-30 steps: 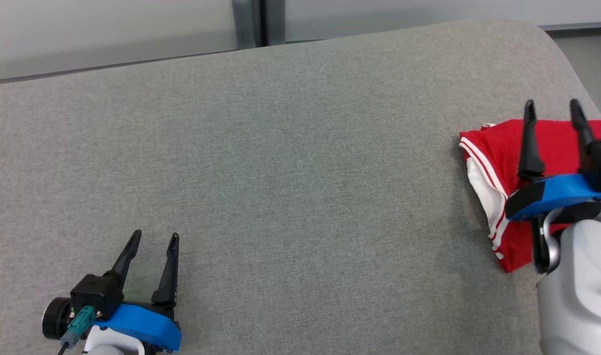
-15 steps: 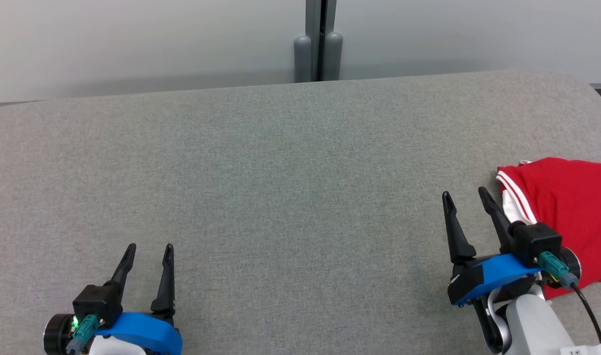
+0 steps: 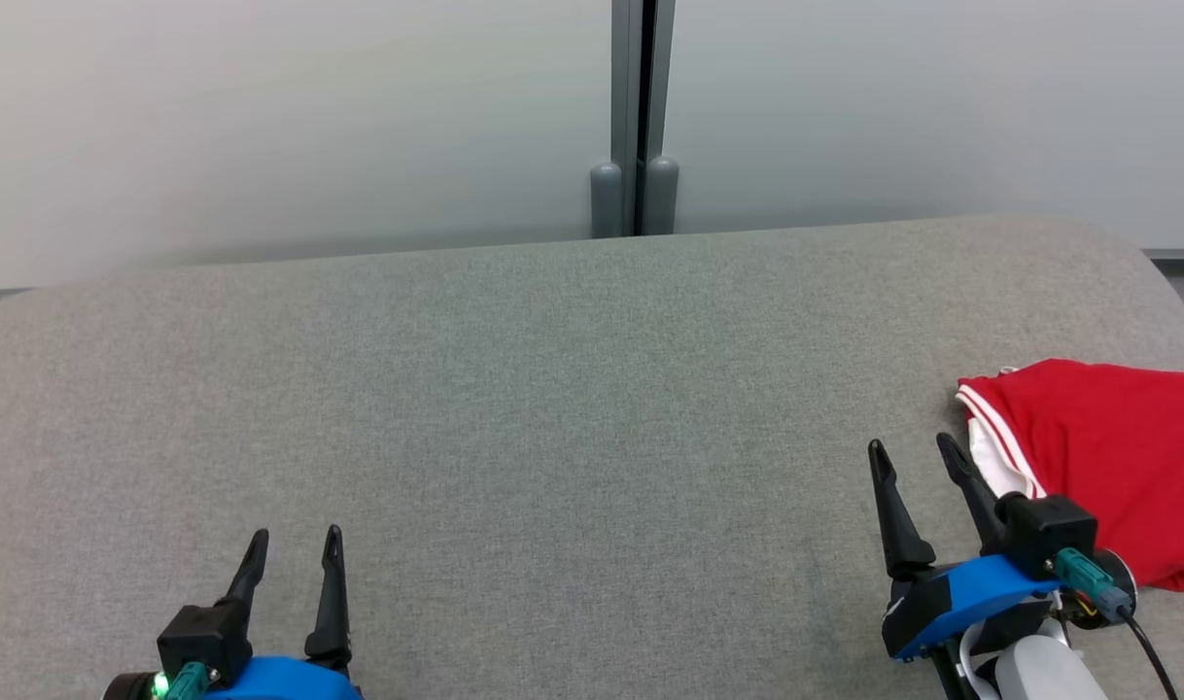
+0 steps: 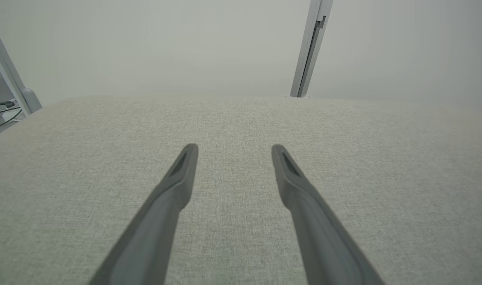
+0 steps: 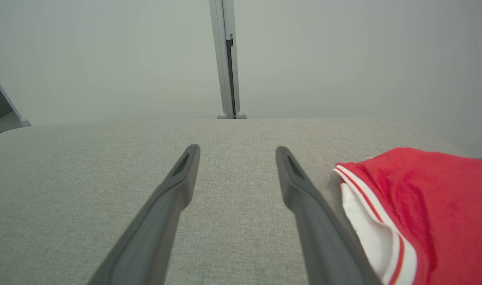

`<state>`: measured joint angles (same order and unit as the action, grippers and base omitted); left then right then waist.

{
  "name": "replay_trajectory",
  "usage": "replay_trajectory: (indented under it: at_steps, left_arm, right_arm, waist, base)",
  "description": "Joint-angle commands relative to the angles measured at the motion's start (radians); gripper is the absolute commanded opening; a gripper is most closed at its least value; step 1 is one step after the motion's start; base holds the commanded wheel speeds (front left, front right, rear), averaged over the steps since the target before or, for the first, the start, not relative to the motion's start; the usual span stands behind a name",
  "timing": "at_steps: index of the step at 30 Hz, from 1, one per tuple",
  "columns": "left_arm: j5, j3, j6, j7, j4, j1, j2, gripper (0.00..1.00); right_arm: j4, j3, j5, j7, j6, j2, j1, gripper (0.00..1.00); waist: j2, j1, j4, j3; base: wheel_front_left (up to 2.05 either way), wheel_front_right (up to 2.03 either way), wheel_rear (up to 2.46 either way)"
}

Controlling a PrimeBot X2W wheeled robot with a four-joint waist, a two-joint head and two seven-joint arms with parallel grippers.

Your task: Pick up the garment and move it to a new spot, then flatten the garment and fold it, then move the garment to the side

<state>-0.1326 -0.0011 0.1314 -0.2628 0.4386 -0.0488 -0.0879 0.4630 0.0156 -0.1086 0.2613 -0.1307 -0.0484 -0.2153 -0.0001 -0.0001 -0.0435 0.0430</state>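
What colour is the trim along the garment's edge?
The trim is white with red stripes on the red garment; clearest in the right wrist view.

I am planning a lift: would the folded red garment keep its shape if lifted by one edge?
Probably not: the garment is soft cloth in loose layers, so it would likely droop and unfold. It looks thin, so probably light.

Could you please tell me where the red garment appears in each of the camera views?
Head view: red garment at the right edge, beside the right gripper.
Right wrist view: red garment at lower right.
Left wrist view: grey cushion ahead, grey post at upper right.
Shared landmark: that grey post, top centre in the head and right wrist views.
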Motion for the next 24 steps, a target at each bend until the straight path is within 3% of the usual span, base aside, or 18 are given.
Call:
replay_trajectory:
  at_steps: [1, 8, 9, 14, 24]
  left_arm:
    - [-0.013, 0.0, -0.001, -0.002, -0.001, 0.007, 0.006, 1.0]
    - [-0.077, -0.04, -0.001, -0.002, -0.016, 0.022, 0.006, 1.0]
    - [-0.08, -0.043, 0.0, 0.0, -0.014, 0.016, 0.009, 0.0]
    - [-0.091, -0.043, 0.0, 0.009, 0.023, 0.043, 0.018, 0.0]
    - [-0.28, -0.019, 0.0, 0.061, -0.006, 0.027, 0.021, 0.0]
  right_arm:
    - [0.0, -0.001, -0.011, 0.005, 0.0, -0.005, 0.021, 1.0]
    - [0.0, 0.004, -0.016, 0.005, 0.0, -0.005, 0.019, 1.0]
    - [0.001, 0.006, -0.013, 0.0, 0.0, 0.0, 0.01, 0.0]
    - [0.041, 0.004, -0.021, -0.01, 0.0, 0.006, 0.031, 0.0]
    - [0.008, -0.018, -0.223, -0.063, 0.0, 0.005, 0.038, 0.0]
  waist:
    - [0.0001, 0.0001, -0.004, -0.011]
    - [0.0001, 0.0001, 0.002, -0.025]
    - [0.0, 0.0001, 0.002, -0.026]
    - [0.0, 0.0002, 0.002, -0.027]
    - [0.0, 0.0002, 0.005, -0.028]
  base:
    - [0.0, 0.0, 0.0]
    - [0.0, 0.0, 0.0]
    - [0.0, 0.0, 0.0]
    - [0.0, 0.0, 0.0]
    - [0.0, 0.0, 0.0]
